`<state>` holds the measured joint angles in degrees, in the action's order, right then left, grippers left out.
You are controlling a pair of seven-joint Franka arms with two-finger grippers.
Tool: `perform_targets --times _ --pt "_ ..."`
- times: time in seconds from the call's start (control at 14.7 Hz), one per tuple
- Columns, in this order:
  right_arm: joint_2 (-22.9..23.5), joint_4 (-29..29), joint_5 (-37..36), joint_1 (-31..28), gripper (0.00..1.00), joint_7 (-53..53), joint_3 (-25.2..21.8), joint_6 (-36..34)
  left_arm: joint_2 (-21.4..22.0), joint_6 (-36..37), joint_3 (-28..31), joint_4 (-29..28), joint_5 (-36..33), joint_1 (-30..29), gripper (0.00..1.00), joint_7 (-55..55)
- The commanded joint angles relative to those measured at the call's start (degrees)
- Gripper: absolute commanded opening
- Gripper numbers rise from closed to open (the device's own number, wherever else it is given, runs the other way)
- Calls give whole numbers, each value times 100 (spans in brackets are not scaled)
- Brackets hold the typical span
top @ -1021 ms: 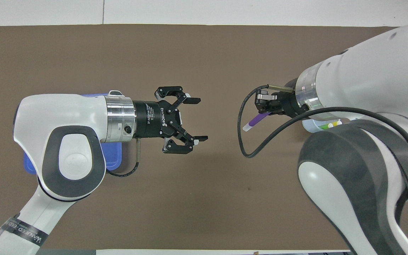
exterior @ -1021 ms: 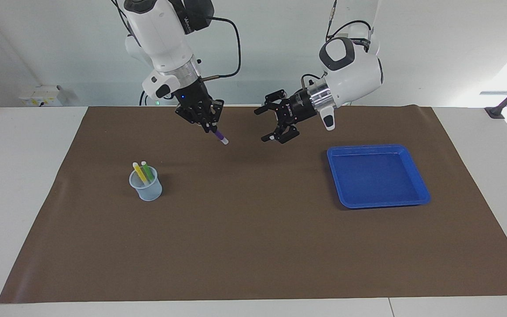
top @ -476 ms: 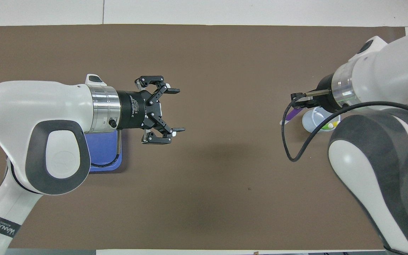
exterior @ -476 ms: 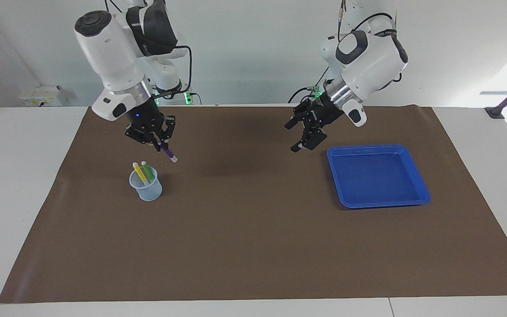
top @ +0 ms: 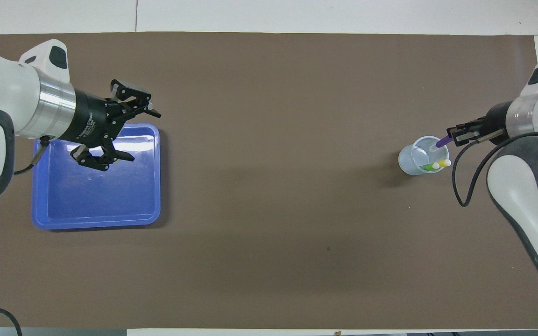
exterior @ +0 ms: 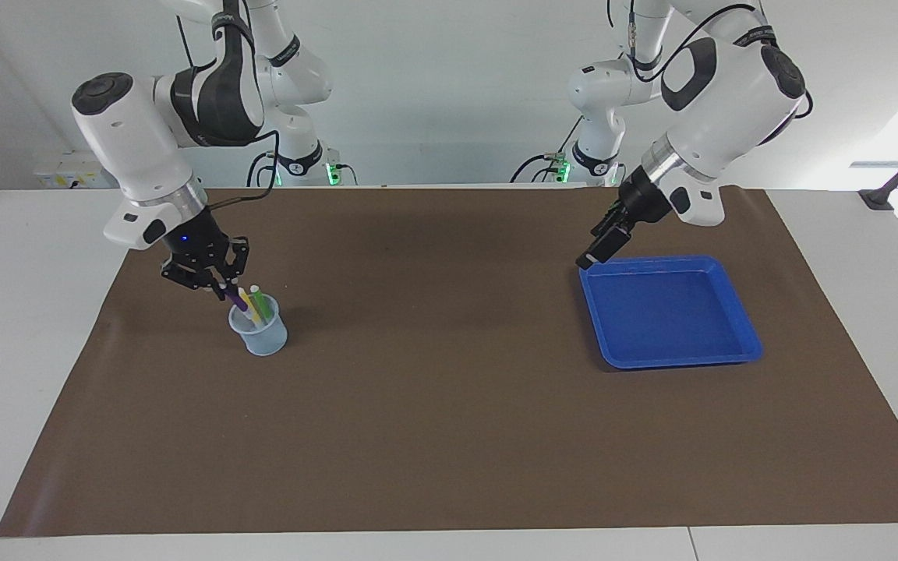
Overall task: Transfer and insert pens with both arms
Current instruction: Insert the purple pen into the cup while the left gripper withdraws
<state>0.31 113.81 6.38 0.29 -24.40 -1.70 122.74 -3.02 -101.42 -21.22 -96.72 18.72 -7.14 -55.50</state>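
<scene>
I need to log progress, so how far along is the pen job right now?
Done: yellow pen and green pen stand in the cup; blue tray is empty. In hand: right tool holds the purple pen, tip in the cup. Left: releasing it. Left tool moves, open, over the tray's edge.

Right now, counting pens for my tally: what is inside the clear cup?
The cup holds the yellow pen and green pen; the purple pen in the right gripper dips in. Their lower ends are indistinct.
</scene>
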Motion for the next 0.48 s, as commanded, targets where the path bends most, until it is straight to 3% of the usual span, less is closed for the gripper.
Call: perform_targets --times 0.0,0.2,0.41 --pt "-40 492 -111 -20 0 -170 30 512 -23 893 749 495 -822 474 100 1587" --pt "179 651 -111 -20 0 -302 38 1022 170 1554 1032 812 -1851 730 100 3382" --pt "382 687 -111 -11 0 -294 38 1296 355 2125 1418 1119 -2328 1047 100 4728"
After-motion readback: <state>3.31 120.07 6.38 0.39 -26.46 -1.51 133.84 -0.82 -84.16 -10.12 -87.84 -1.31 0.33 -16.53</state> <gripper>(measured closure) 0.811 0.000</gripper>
